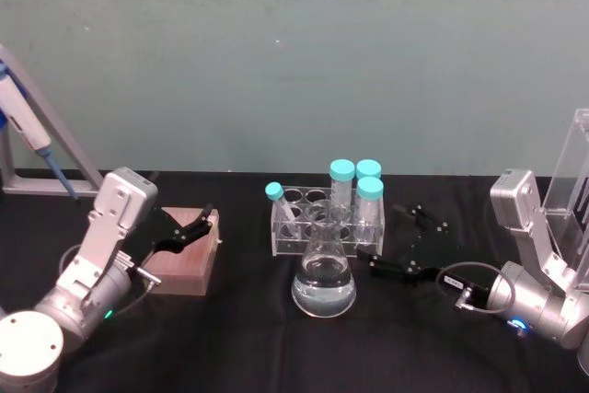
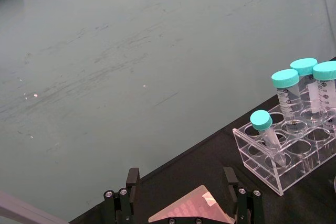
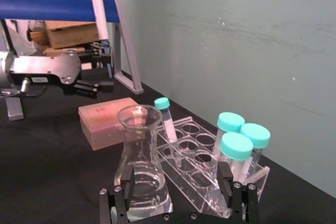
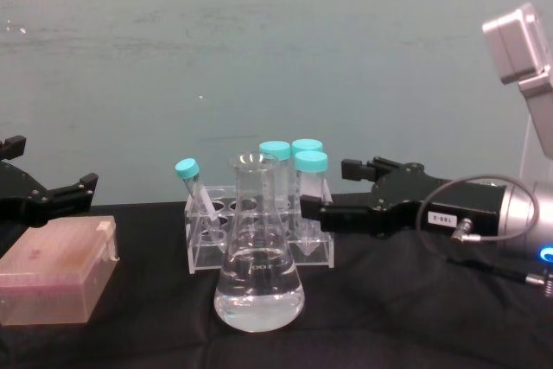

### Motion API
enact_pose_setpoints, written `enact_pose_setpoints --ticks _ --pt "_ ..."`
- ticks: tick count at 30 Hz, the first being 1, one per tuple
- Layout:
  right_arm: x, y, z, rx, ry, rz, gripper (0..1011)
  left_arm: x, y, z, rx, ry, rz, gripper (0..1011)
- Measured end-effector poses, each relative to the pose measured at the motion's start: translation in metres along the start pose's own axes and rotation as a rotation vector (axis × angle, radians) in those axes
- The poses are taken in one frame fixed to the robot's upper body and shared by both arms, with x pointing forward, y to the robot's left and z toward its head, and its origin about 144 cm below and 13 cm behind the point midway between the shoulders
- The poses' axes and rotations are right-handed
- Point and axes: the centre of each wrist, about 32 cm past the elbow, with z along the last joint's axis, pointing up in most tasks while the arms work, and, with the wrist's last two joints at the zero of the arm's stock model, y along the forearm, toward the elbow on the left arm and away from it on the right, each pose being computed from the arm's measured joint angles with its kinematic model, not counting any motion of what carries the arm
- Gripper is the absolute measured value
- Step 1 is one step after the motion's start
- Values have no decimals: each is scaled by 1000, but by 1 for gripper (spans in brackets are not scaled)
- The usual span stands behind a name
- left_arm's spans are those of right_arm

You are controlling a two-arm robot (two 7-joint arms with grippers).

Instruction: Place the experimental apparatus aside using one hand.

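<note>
The experimental apparatus stands mid-table: a conical flask [image 1: 324, 281] [image 4: 258, 278] [image 3: 139, 167] holding clear liquid, and just behind it a clear rack [image 1: 314, 225] [image 4: 204, 248] [image 3: 195, 167] [image 2: 273, 153] of teal-capped tubes. My right gripper [image 1: 385, 238] [image 4: 333, 189] [image 3: 177, 179] is open, well above the cloth just right of the flask and pointing at the rack, without touching it. My left gripper [image 1: 179, 227] [image 4: 52, 166] [image 2: 181, 182] hangs open over a pink box [image 1: 187, 255] [image 4: 54, 270] at the left.
A pipette on a grey stand [image 1: 37, 135] [image 3: 52, 3] occupies the back left. A tall clear acrylic stand [image 1: 571, 172] rises at the right edge behind my right arm. Black cloth [image 1: 248, 338] covers the table, and a teal wall closes the back.
</note>
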Motion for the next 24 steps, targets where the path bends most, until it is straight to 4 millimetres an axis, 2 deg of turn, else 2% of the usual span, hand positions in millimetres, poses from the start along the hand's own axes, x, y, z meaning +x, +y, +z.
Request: enact_pose_setpoints --ticks 24 --pt "4 18 3 43 9 125 1000 0 0 0 0 0 0 1000"
